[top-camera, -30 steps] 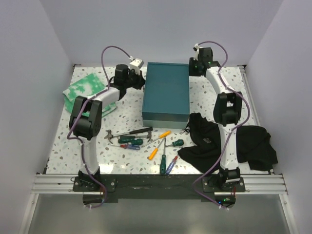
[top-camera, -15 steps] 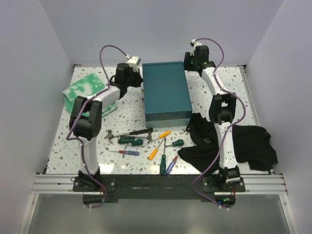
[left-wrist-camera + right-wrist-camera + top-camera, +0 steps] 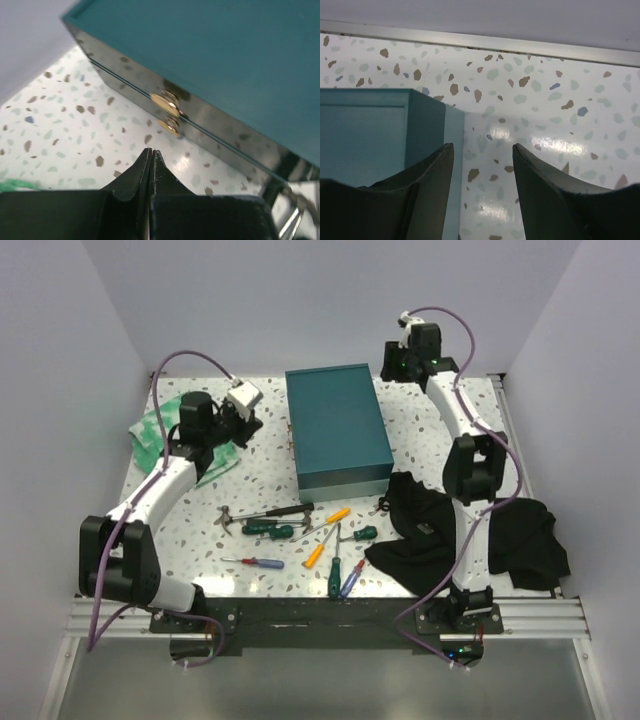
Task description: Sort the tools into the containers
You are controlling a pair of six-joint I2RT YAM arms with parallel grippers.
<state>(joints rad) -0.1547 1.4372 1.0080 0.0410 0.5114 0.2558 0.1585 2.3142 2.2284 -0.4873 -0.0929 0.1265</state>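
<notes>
The tools lie loose at the table's front: a black-handled hammer (image 3: 266, 512), green screwdrivers (image 3: 264, 530) (image 3: 334, 576), orange ones (image 3: 336, 515) (image 3: 315, 555) and a red-and-blue one (image 3: 256, 562). A dark-teal box (image 3: 337, 428) stands closed at the middle back, the one container in view. My left gripper (image 3: 256, 422) (image 3: 151, 150) is shut and empty, just off the box's left side (image 3: 225, 60), facing its gold knobs (image 3: 167, 103). My right gripper (image 3: 392, 368) (image 3: 482, 148) stands open at the box's far right corner (image 3: 385, 130), holding nothing.
A black cloth (image 3: 452, 532) covers the front right around the right arm. A green-white cloth (image 3: 158, 430) lies at the back left under the left arm. White walls close the back and sides, with a metal strip (image 3: 480, 42) along the back edge.
The left arm has swung down and left, its gripper backing off the box. The box's far end has shifted left. The right jaws have spread wider.
</notes>
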